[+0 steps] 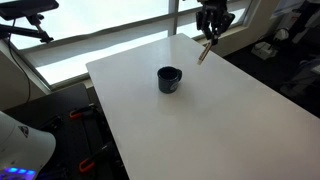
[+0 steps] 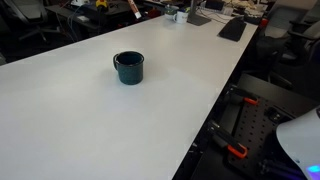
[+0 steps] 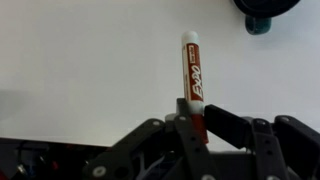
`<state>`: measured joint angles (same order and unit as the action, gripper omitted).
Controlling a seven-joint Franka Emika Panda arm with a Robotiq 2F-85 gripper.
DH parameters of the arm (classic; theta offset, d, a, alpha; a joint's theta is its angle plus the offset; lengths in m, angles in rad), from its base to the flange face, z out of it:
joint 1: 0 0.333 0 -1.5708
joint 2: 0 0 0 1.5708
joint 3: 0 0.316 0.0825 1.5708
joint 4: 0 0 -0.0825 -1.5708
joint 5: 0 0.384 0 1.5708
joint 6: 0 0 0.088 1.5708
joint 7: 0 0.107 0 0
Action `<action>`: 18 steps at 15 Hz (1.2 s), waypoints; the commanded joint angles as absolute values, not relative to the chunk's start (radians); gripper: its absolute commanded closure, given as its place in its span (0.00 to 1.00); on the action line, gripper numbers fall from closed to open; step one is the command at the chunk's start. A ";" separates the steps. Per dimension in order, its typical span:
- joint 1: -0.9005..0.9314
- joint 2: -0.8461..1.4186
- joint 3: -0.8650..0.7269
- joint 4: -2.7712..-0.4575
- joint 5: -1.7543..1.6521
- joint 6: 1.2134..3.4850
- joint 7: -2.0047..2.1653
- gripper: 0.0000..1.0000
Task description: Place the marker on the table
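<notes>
Both exterior views look across table (image 1: 240, 120) toward the far gripper (image 1: 211, 36), sharing cup (image 1: 169, 79) before it. Wrist view: close behind gripper, facing along marker (image 3: 192, 75), cup ahead-right.

One marker (image 3: 191, 75), one small dark cup (image 2: 128, 67) and one white table (image 1: 230, 110) are in view. There is a single gripper (image 3: 196, 120), seen in the wrist view.

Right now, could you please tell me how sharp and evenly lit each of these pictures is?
Wrist view: the marker is crisp, its lettering visible, while the end effector holding it is dark. In an exterior view, bright windows glare behind the table; in both exterior views the cup throws only a faint, soft shadow.
</notes>
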<state>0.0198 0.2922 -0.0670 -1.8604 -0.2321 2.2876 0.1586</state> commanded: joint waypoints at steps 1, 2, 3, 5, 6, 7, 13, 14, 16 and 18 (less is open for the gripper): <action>0.016 0.377 -0.092 -1.802 -0.220 2.140 0.228 0.94; 0.012 0.401 -0.091 -1.797 -0.202 2.106 0.225 0.94; 0.009 0.421 -0.090 -1.802 -0.189 2.080 0.230 0.94; 0.005 0.462 -0.085 -1.801 -0.163 2.044 0.224 0.94; 0.005 0.479 -0.086 -1.801 -0.155 2.032 0.223 0.94; 0.005 0.495 -0.086 -1.799 -0.146 2.024 0.221 0.94; 0.006 0.570 -0.121 -1.793 -0.167 2.049 0.263 0.94; 0.004 0.582 -0.128 -1.791 -0.167 2.051 0.275 0.94; 0.001 0.603 -0.139 -1.786 -0.166 2.052 0.289 0.94; -0.005 0.622 -0.143 -1.783 -0.161 2.052 0.294 0.94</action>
